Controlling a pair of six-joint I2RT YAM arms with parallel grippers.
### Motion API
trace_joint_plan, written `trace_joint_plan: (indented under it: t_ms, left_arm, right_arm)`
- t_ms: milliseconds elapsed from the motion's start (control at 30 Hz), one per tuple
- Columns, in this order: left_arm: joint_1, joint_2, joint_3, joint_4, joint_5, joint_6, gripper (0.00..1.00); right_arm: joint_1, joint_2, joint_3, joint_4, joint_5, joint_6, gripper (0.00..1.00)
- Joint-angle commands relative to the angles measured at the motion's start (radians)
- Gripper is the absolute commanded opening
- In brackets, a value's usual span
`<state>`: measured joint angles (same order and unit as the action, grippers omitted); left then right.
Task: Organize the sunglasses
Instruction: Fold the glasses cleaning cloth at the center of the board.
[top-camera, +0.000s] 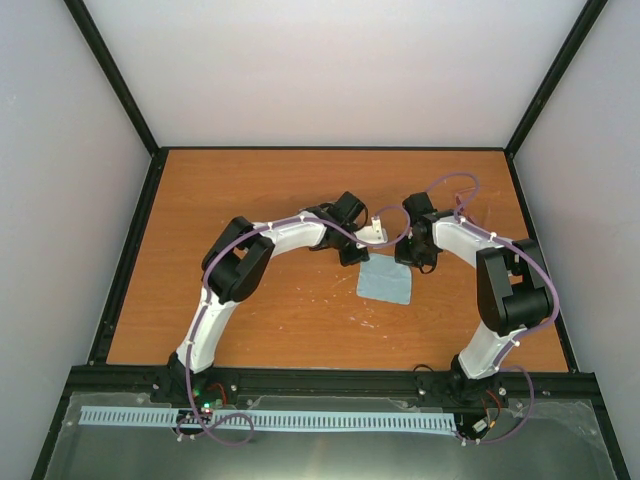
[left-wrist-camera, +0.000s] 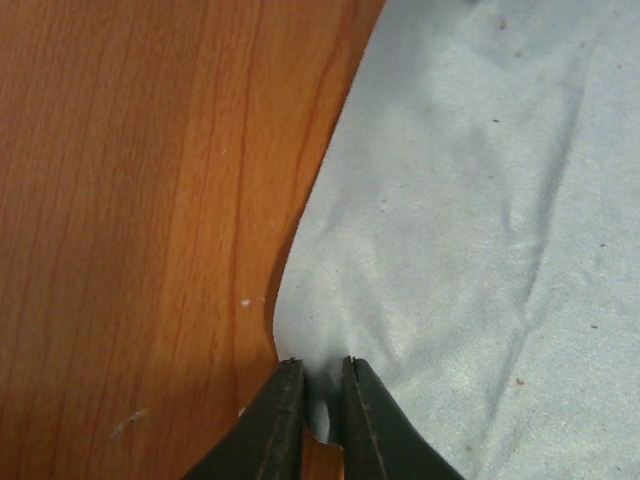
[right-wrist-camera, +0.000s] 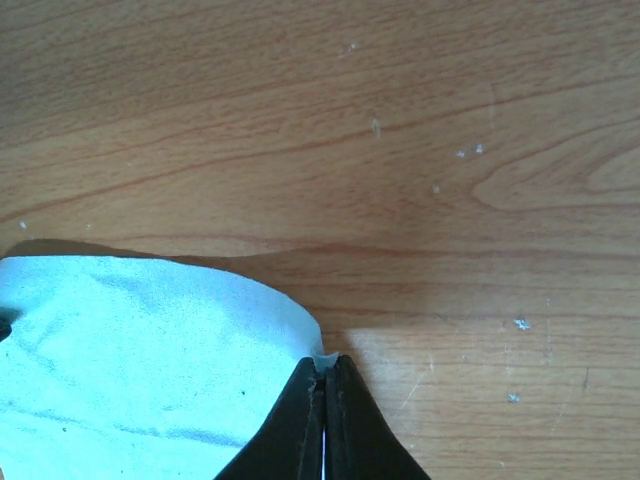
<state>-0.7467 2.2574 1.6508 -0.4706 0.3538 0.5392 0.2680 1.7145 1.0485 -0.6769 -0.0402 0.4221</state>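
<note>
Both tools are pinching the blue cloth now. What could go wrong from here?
1. The right tool holds only a sliver of the light blue fabric cloth at its very tips, so it may slip free on lifting.
2. The left tool also grips just a corner, so pulling the arms apart could yank the cloth out of either pinch.
3. Both tools sit close to the brown wooden table, so sideways moves might scrape it.

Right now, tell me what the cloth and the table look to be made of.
Cloth: a thin, soft fabric, perhaps microfibre, matte pale blue. It shows gentle creases and bends where the left end effector pinches its corner.
Table: wood or a wood-look laminate, orange-brown with a slight sheen. Grain lines run across it, but I cannot tell solid wood from veneer.
</note>
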Motion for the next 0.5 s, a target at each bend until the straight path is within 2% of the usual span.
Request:
trace_joint_plan:
  t_ms: [0,100,467]
  left_arm:
    - [0.006,0.042,0.030,-0.031,0.014,-0.004,0.09]
    - [0.005,0.035,0.020,-0.034,0.029,-0.013,0.01]
    - [0.007,-0.044,-0.013,0.012,-0.021,0.004,0.01]
  right_arm:
    - [-0.007,-0.030,0.016,0.004,0.002,-0.008,0.03]
    - [-0.007,-0.032,0.017,0.005,0.002,-0.007,0.03]
    - [-0.006,-0.072,0.004,0.034,-0.011,-0.011,0.03]
